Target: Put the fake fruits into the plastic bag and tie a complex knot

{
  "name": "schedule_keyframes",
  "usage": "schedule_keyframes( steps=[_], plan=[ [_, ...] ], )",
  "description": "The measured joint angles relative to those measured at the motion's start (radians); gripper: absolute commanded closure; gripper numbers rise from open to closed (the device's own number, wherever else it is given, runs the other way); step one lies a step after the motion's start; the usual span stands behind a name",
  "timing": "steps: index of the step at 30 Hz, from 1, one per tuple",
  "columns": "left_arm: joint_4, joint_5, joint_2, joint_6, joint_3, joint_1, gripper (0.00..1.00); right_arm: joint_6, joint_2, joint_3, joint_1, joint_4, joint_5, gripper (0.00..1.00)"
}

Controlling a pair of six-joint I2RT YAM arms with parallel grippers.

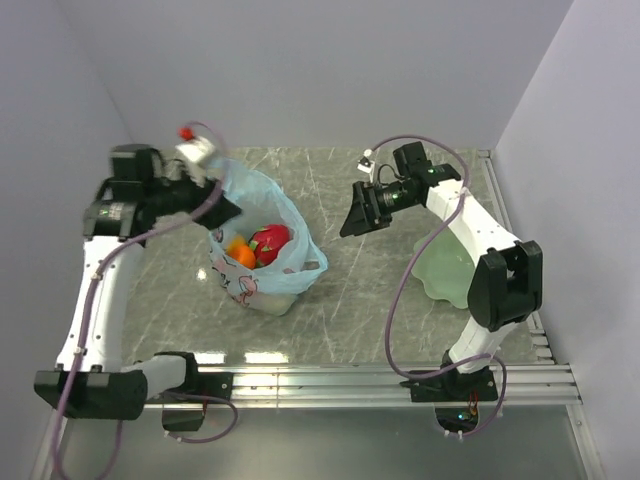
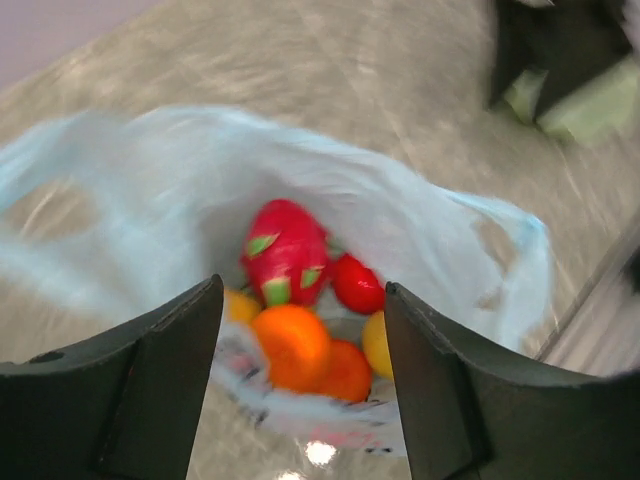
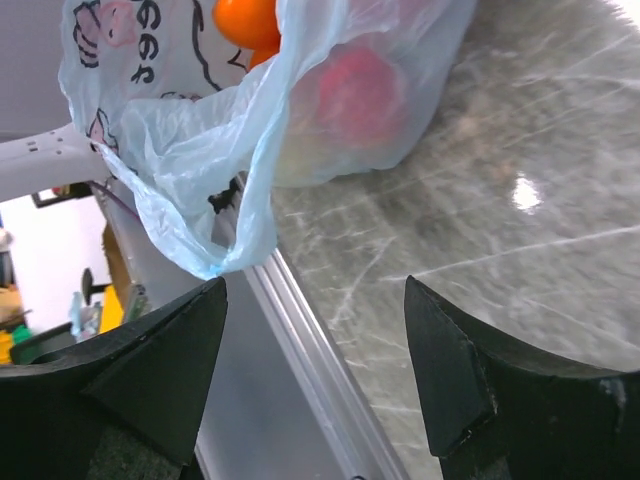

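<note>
Marbled tabletop: plastic bag left of centre, fake fruits inside, untied. Your left gripper hangs over its mouth, jaws apart; right gripper, also apart, stands off rightward.

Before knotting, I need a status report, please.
Left end effector open, right end effector open, both empty. Fake fruits inside plastic bag, untied. Green plate well apart.

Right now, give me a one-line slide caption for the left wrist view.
Open left claw hovers above the open plastic bag, fake fruits piled inside.
</note>
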Motion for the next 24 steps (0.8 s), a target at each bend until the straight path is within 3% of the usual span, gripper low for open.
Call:
schedule_keyframes(
  steps=[6, 11, 18, 24],
  plan=[
    [-0.146, -0.102, 0.069, 0.211, 0.06, -0.497, 0.32, 0.078, -0.009, -0.038, -0.003, 0.1, 0.033, 0.2],
    [-0.267, -0.224, 0.25, 0.246, 0.194, -0.745, 0.33, 0.097, -0.011, -0.045, -0.067, 0.148, 0.098, 0.2],
    [-0.337, -0.326, 0.385, 0.228, 0.212, -0.858, 0.29, 0.078, -0.055, -0.081, -0.134, 0.175, 0.166, 0.15],
    [-0.373, -0.343, 0.448, 0.224, 0.219, -0.874, 0.39, 0.056, -0.159, -0.177, -0.168, 0.187, 0.193, 0.02]
  ],
)
